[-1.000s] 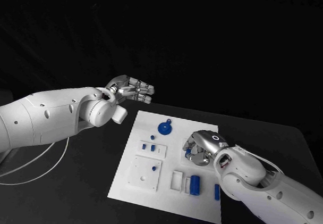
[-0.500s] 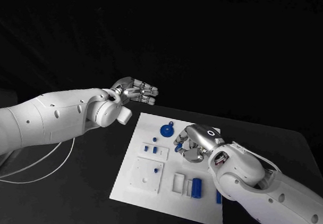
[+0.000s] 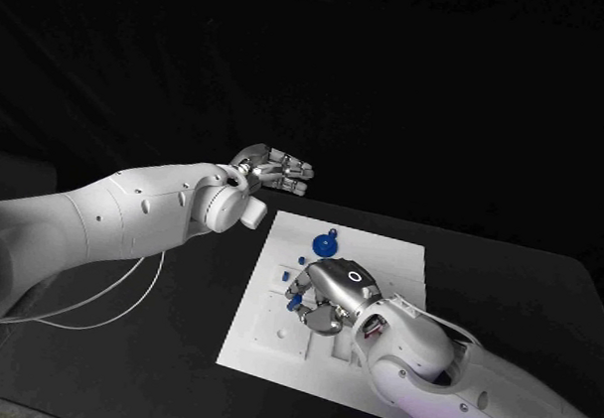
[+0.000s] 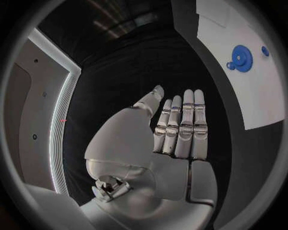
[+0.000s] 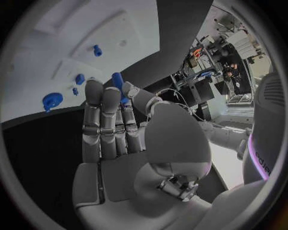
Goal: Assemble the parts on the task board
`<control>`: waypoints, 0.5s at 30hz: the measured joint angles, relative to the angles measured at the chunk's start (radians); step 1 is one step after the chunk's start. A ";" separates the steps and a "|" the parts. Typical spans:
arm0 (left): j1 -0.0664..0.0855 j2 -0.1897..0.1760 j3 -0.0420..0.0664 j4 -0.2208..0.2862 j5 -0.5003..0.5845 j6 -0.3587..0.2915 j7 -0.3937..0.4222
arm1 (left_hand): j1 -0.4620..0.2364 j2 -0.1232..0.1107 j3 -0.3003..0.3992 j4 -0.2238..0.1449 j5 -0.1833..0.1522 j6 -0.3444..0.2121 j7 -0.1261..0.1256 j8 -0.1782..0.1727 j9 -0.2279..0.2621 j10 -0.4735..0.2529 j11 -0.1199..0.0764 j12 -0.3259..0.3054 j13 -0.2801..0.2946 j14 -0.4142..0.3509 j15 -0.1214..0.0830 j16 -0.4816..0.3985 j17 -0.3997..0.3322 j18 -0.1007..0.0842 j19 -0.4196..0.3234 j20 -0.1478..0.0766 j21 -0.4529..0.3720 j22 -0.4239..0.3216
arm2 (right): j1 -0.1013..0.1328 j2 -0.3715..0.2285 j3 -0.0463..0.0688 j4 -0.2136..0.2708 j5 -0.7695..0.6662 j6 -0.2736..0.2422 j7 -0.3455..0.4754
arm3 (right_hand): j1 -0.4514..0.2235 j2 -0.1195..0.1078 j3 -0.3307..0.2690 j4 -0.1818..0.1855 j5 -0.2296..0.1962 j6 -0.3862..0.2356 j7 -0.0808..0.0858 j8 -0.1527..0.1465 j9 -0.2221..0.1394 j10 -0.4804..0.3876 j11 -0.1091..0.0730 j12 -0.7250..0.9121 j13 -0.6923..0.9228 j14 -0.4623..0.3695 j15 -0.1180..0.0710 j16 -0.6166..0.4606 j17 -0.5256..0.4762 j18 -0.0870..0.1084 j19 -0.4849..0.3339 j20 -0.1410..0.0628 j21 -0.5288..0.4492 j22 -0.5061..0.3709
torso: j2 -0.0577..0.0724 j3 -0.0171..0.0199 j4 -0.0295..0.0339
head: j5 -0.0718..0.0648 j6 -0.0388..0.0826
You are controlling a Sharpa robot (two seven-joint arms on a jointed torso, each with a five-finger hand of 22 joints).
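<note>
The right hand [image 3: 325,296] pinches a blue peg [image 5: 117,82] over the middle of the task board [image 3: 385,252]; lower it upright and slowly toward its socket; the left hand [image 3: 280,171], fingers together and empty, waits at eleven o'clock; the blue gear [image 3: 325,243] lies at the board's twelve o'clock.
</note>
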 measured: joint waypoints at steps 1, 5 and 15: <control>-0.001 0.002 0.000 -0.003 0.000 0.000 0.000 | 0.000 0.000 0.000 0.000 0.000 0.000 0.000 0.000 0.000 0.000 0.000 0.000 0.000 0.000 0.000 0.000 0.000 0.000 0.000 0.000 0.000 0.000 | -0.005 0.007 -0.004 -0.007 -0.003 -0.005 0.001 | 0.000 0.000 0.000 0.000 0.000 0.002 -0.002 0.000 0.000 0.000 0.000 0.000 0.000 0.000 0.000 0.000 0.000 0.000 0.000 0.000 0.000 0.000 | -0.001 -0.0007 0.0002 | 0.002 0.000; -0.002 0.012 0.000 -0.015 0.000 0.001 0.001 | 0.000 0.000 0.000 0.000 0.000 0.000 0.000 0.000 0.000 0.000 0.000 0.000 0.000 0.000 0.000 0.000 0.000 0.000 0.000 0.000 0.000 0.000 | -0.020 0.032 -0.022 -0.033 -0.013 -0.028 0.003 | 0.000 0.000 0.000 0.000 0.000 0.002 -0.003 0.000 0.000 0.000 0.000 0.000 0.000 0.000 0.000 0.000 0.002 0.000 0.000 0.000 0.000 0.001 | -0.005 -0.0024 0.0014 | 0.014 -0.004; -0.003 0.031 0.000 -0.026 0.001 0.006 0.003 | 0.000 0.000 0.000 0.000 0.000 -0.018 0.003 0.000 0.000 0.000 0.000 0.000 0.000 0.000 0.000 0.000 0.000 0.000 0.000 0.000 0.000 -0.003 | -0.032 0.061 -0.051 -0.076 -0.028 -0.059 0.007 | 0.000 0.000 0.003 -0.003 -0.001 0.002 -0.003 -0.001 0.001 0.000 0.000 0.000 0.000 0.005 -0.002 0.000 0.005 0.000 0.000 0.000 0.000 0.003 | -0.006 -0.0036 0.0021 | 0.041 -0.010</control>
